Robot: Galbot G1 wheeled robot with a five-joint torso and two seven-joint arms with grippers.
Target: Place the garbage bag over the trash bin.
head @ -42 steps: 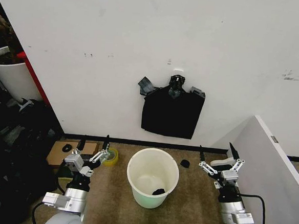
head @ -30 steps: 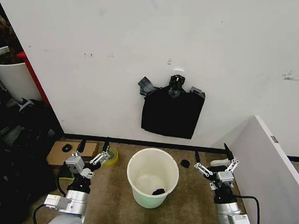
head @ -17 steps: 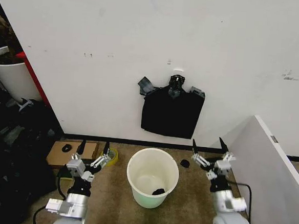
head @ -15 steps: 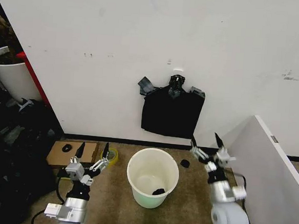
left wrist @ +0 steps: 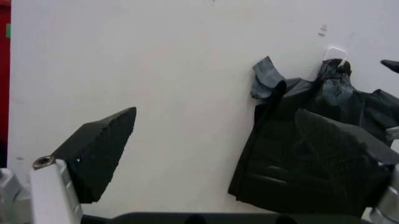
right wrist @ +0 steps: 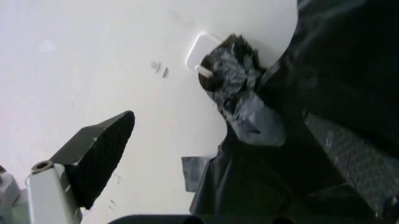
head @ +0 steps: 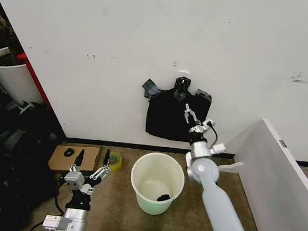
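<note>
Right arm: I see it stretched up, right gripper point(head: 195, 114) spread wide before the flat black knotted wall bundle point(head: 169, 122).
Left arm: low beside the round cream-white plastic trash bin point(head: 157, 183), left gripper point(head: 93, 160) open.

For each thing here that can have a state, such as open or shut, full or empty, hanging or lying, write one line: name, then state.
Bin: upright on the floor, unlined, one small dark scrap inside.
Black bundle: hanging on the wall from a white hook, knotted at the top.
Right gripper: open, raised in front of the bundle.
Left gripper: open, low, left of the bin, holding nothing.
</note>
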